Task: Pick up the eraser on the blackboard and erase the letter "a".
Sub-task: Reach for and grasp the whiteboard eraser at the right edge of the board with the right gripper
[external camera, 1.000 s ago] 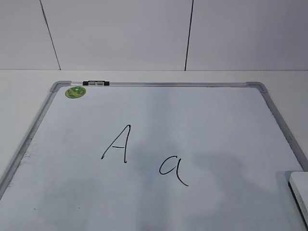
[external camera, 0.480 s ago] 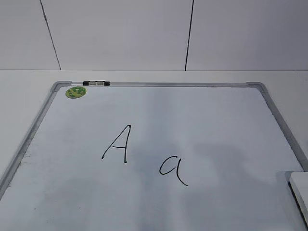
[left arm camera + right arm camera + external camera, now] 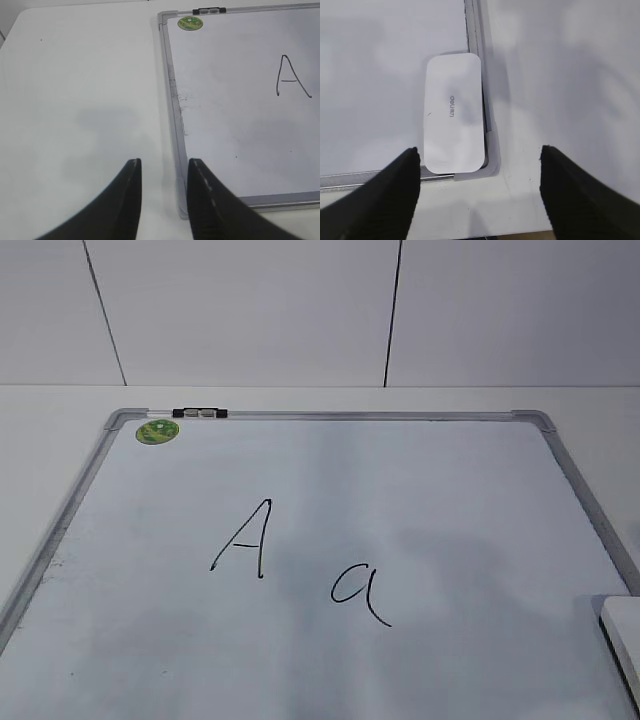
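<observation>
The blackboard (image 3: 400, 480) is a white dry-erase board with a grey frame, lying flat on the table. The letter "a" (image 3: 358, 592) is in thin black marker near its middle, right of a taller capital "A" (image 3: 243, 540). The eraser (image 3: 453, 113) is a white rounded block with small grey lettering, lying in the board's near right corner; its edge shows at the right of the exterior view (image 3: 625, 635). My right gripper (image 3: 479, 162) is open wide, above the table just short of the eraser. My left gripper (image 3: 164, 167) is open and empty over the board's left frame (image 3: 172, 95).
A round green sticker (image 3: 158, 430) and a small black clip (image 3: 200, 412) sit at the board's far left corner. White table (image 3: 75, 100) lies to the left of the board. A white panelled wall (image 3: 300, 310) stands behind. The table's near edge (image 3: 520, 234) shows below the right gripper.
</observation>
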Controlling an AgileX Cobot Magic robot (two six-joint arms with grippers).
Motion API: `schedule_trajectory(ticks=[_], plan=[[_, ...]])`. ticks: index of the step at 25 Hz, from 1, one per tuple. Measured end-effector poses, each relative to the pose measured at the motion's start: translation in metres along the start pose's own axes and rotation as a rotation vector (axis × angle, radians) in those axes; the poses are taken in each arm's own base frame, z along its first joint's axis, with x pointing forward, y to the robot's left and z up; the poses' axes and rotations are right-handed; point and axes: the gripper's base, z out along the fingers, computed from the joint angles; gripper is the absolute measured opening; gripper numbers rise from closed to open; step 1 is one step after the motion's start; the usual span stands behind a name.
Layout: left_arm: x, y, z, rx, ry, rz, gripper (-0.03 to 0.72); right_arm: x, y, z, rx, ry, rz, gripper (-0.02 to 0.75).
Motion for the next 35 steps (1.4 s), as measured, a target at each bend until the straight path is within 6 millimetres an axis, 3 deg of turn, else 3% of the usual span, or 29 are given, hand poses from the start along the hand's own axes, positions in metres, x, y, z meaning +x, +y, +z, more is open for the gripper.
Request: schedule_trajectory(ticks=[23, 33, 35], plan=[[0.000, 0.000, 0.000, 0.000, 0.000, 0.000, 0.235, -0.007, 0.002, 0.012, 0.003, 0.071, -0.003, 0.592], [0.000, 0.000, 0.000, 0.000, 0.000, 0.000, 0.235, -0.017, 0.009, 0.039, -0.027, 0.252, 0.017, 0.595], [0.000, 0.000, 0.000, 0.000, 0.000, 0.000, 0.235, -0.019, 0.012, 0.048, -0.043, 0.311, 0.018, 0.629]])
